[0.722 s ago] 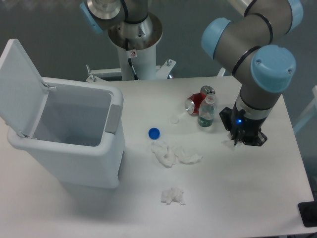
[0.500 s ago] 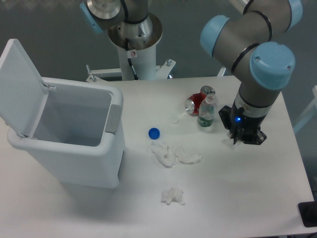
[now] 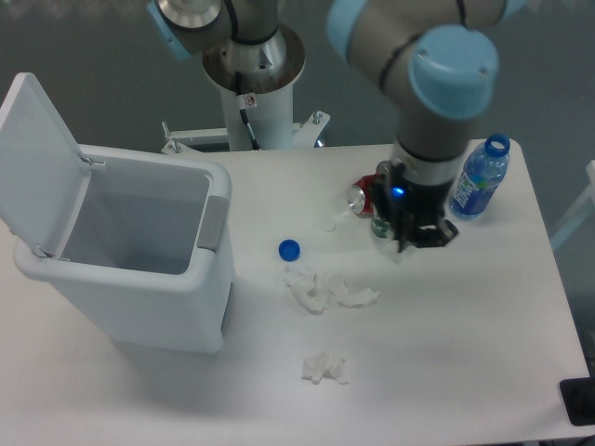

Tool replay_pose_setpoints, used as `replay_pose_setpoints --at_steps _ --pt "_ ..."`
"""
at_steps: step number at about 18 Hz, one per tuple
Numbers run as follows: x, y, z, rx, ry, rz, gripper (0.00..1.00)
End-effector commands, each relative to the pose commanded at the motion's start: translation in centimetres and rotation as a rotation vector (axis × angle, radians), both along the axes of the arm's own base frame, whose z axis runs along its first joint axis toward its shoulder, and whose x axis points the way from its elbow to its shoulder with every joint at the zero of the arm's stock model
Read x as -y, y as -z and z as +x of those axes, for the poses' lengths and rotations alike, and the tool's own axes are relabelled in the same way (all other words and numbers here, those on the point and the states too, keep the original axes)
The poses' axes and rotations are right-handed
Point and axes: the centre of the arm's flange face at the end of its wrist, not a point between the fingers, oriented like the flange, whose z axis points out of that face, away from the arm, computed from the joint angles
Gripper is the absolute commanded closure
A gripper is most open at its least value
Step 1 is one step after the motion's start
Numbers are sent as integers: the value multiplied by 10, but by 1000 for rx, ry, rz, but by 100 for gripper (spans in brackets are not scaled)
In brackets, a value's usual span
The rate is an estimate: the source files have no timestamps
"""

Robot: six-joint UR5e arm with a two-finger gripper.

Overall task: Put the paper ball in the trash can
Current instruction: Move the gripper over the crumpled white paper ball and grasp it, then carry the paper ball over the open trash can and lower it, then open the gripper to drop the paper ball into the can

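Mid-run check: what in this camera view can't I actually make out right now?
- Gripper: fingers seen from above under the wrist; open or shut, and any paper ball held, cannot be told.
- Small clear bottle and red can: partly covered by the arm.
- Trash can: the floor's near part is hidden by its front wall.
- Black object: cut off by the right edge.

No legible text (pedestal sticker (image 3: pixel 249 100) too small)
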Motion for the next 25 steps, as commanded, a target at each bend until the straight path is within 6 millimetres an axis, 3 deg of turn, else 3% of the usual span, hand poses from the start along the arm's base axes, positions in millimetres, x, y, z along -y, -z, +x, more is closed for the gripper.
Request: replay_pose_setpoints --at_steps 3,8,12,14,17,18,20,21,25 --pt "-11 -25 45 23 0 80 96" --pt "-29 -48 99 45 6 184 96" --pt "-60 -51 138 35 29 240 95" --pt "-72 -43 156 56 38 230 94" --pt "-72 -31 185 79 75 206 80" --pt "-67 -25 192 87 83 200 69" --pt "-63 -20 199 97 87 194 31" --pt "-62 -20 200 103 83 196 4" --pt "-63 -25 198 85 81 216 0"
